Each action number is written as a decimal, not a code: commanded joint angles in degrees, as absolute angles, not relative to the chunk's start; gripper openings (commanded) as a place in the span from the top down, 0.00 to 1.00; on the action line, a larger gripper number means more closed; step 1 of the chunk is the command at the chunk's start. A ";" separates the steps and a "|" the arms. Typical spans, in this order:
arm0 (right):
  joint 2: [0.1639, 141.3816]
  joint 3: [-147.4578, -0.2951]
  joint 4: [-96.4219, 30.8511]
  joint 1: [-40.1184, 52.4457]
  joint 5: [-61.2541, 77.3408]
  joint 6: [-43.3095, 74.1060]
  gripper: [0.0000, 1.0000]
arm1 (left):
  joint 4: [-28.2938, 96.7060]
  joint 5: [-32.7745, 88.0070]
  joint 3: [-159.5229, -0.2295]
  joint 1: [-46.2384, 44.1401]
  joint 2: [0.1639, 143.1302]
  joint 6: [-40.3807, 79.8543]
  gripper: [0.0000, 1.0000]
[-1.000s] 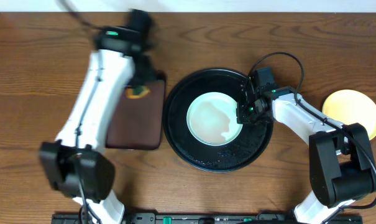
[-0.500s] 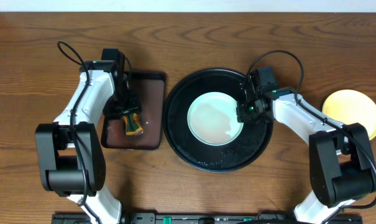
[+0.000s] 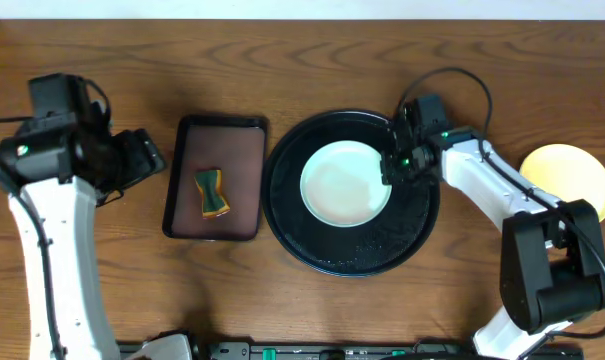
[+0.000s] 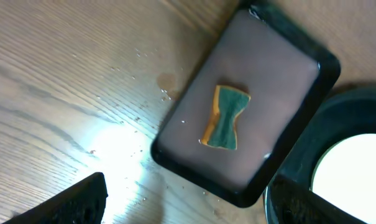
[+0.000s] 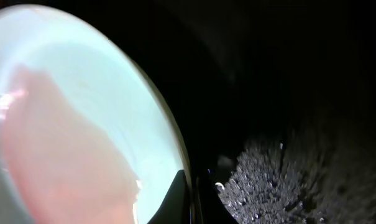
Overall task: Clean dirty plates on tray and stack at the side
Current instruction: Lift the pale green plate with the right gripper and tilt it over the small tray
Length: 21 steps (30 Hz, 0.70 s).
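The right pincer [image 3: 390,172] is closed on the right rim of the mint plate [image 3: 345,186]. In the wrist view a dark fingertip [image 5: 175,200] laps over that rim from below. The plate lies inside the black tray [image 3: 317,250], a little above the tray's centre. It is small, round and glossy. From overhead it looks pale mint with only a faint off-white cloud across the middle. The wrist view, close against the rim, shows more: a thin pinkish film [image 5: 57,149] spreads over much of the face, with a bright glint at the left edge. That view also shows wet specks [image 5: 268,180] on the tray floor just right of the plate, which from above read only as faint speckle.

A yellow plate [image 3: 565,180] sits alone on the table [image 3: 312,60], right of the tray and apart from it. Only the overhead view shows it.

The left pincer [image 3: 142,155] is open and empty, raised left of the brown tray [image 3: 242,150]. Its two fingers [image 4: 76,202] stand wide apart at the bottom corners of its own view. A green and yellow sponge [image 4: 226,118] lies flat in the middle of the brown tray. The left wrist view alone shows droplets [image 4: 138,118] on the wood beside that tray.
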<state>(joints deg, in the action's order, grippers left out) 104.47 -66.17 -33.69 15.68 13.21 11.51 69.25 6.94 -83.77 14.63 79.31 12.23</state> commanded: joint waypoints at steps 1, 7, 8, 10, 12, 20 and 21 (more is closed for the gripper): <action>99.04 -73.73 -35.00 18.15 12.93 8.69 0.99 | 69.60 6.44 -84.31 16.38 77.36 12.69 0.15; 97.76 -84.16 -35.68 24.51 12.16 9.37 0.99 | 69.60 6.44 -84.29 16.38 77.10 12.71 0.15; 97.76 -84.88 -34.59 25.78 11.99 10.46 0.99 | 69.60 6.44 -84.29 16.38 77.10 12.71 0.15; 98.04 -85.23 -27.79 30.87 10.70 13.28 0.99 | 69.60 6.44 -84.29 16.38 77.10 12.69 0.14; 98.89 -85.23 -24.58 34.24 6.48 13.28 0.99 | 69.60 6.44 -84.29 16.38 77.10 12.69 0.14; 107.37 -85.23 -9.80 45.45 -8.99 -3.86 0.99 | 69.60 6.44 -84.29 16.38 77.10 12.71 0.14; 108.09 -85.23 -7.90 46.22 -9.10 -7.73 0.99 | 69.60 6.44 -84.29 16.38 77.10 12.71 0.14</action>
